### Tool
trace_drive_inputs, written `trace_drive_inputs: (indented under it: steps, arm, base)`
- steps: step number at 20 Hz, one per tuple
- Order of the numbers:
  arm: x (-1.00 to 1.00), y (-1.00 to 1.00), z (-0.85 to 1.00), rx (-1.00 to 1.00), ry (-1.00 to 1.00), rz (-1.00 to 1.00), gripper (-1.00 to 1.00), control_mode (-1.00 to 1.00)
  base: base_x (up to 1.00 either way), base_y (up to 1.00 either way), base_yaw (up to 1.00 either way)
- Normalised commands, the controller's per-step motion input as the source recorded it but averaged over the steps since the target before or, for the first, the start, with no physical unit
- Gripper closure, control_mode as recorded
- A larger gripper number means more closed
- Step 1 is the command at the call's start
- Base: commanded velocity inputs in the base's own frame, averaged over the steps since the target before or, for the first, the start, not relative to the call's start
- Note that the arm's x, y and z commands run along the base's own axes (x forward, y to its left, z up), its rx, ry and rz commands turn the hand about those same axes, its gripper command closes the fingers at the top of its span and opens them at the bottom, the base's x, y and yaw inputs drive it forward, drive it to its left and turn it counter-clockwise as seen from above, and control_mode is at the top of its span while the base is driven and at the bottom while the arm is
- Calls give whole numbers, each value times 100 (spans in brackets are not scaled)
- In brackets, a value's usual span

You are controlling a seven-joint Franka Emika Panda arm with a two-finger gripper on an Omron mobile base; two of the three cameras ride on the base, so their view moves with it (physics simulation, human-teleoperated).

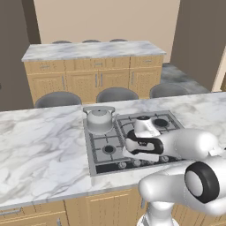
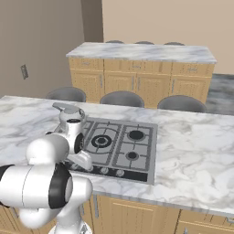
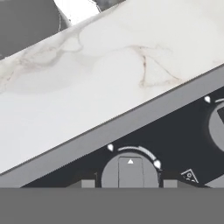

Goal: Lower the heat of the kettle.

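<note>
Kettle [image 1: 99, 120], squat and silver-grey, sits on the back-left burner of a grey gas cooktop [image 1: 164, 131] set into a white marble counter [image 1: 39, 150]; the white arm reaches low over the cooktop's front edge; gripper [image 3: 129, 183] open around a round grey knob [image 3: 130, 173] on the dark control strip; a second knob [image 3: 217, 124] lies just beside it.
</note>
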Motion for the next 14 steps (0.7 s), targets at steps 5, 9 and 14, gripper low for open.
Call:
trace_drive_inputs:
  steps: [5,9,14]
  arm:
    - [-56,-20,-10,1,-7,0,100,-100]
    - [-9,-1,-7,-1,0,0,100,-100]
    - [-6,0,-3,-1,-3,-2,100,-100]
  base:
    - [0,0,0]
    - [0,0,0]
    - [0,0,0]
